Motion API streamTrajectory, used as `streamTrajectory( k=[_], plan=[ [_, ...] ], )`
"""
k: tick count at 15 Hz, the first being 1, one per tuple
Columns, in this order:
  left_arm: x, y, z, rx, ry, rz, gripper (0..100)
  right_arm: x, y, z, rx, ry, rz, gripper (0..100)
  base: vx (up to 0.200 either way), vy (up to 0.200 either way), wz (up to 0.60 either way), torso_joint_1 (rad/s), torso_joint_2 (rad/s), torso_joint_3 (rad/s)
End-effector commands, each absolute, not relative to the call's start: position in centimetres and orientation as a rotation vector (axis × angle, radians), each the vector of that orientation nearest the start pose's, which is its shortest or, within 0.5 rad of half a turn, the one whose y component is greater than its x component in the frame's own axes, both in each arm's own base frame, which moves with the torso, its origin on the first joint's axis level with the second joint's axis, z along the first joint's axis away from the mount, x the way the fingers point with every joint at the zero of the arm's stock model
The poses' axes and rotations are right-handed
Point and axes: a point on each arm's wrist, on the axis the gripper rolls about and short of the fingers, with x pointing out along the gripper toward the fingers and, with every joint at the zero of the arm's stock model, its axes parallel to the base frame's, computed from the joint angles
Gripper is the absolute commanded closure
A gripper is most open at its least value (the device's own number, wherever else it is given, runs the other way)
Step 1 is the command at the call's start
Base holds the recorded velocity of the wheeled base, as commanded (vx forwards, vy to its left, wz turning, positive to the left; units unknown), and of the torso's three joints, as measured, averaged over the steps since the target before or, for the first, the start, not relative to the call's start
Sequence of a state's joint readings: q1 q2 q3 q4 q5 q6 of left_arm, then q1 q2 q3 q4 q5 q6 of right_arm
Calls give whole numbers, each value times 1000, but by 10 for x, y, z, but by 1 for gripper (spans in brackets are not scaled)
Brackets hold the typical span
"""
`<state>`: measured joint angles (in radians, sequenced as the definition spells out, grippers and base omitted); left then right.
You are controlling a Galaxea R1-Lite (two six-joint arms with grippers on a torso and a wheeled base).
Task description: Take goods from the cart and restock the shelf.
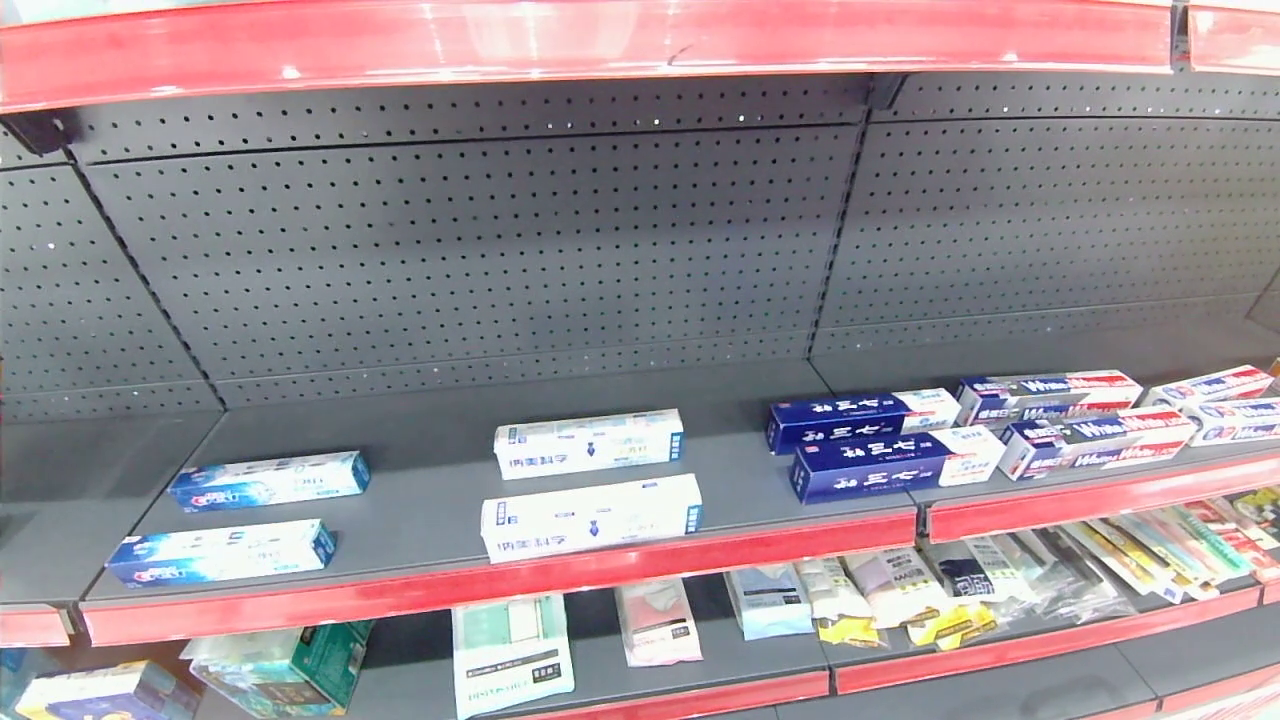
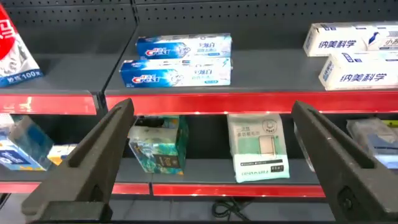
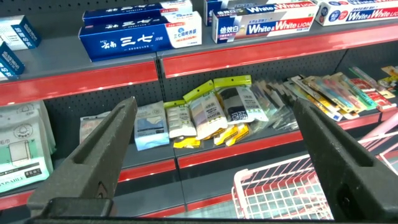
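The grey shelf (image 1: pixel 420 480) with a red front strip holds pairs of toothpaste boxes lying flat: two blue-and-white ones (image 1: pixel 268 480) at the left, two white ones (image 1: pixel 590 515) in the middle, two dark blue ones (image 1: pixel 895 465) to the right, and red-white-blue ones (image 1: pixel 1095 440) further right. My left gripper (image 2: pixel 211 155) is open and holds nothing, in front of the shelf below the blue-and-white boxes (image 2: pixel 177 71). My right gripper (image 3: pixel 214 155) is open and holds nothing, facing the lower shelf under the dark blue boxes (image 3: pixel 140 38). The pink wire cart (image 3: pixel 280 193) sits low beneath the right gripper.
The lower shelf carries a green box (image 1: pixel 300 665), a white pouch (image 1: pixel 512 655), small packets (image 1: pixel 880 595) and toothbrush packs (image 1: pixel 1170 545). A red-edged shelf (image 1: pixel 600 40) hangs overhead. Bare shelf surface lies between the box pairs and behind them toward the perforated back panel (image 1: pixel 480 250).
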<state>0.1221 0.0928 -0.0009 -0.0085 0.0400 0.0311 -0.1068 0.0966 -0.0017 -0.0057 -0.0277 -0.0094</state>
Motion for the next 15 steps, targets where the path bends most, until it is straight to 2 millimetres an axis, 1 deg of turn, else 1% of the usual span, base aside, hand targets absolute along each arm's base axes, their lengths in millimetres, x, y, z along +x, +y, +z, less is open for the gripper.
streamTrajectory(
  k=[1, 6, 15],
  plan=[
    [-15, -1, 78, 27, 90, 163, 0, -15, 1, 78, -7, 93, -134, 0, 0, 0, 600, -7, -2, 2],
    [-15, -1, 78, 27, 90, 163, 0, -15, 1, 78, -7, 91, -134, 0, 0, 0, 600, 4, 0, 1],
    [-15, -1, 78, 29, 90, 163, 0, -15, 1, 78, -6, 93, -138, 0, 0, 0, 0, 0, 0, 0]
  ],
)
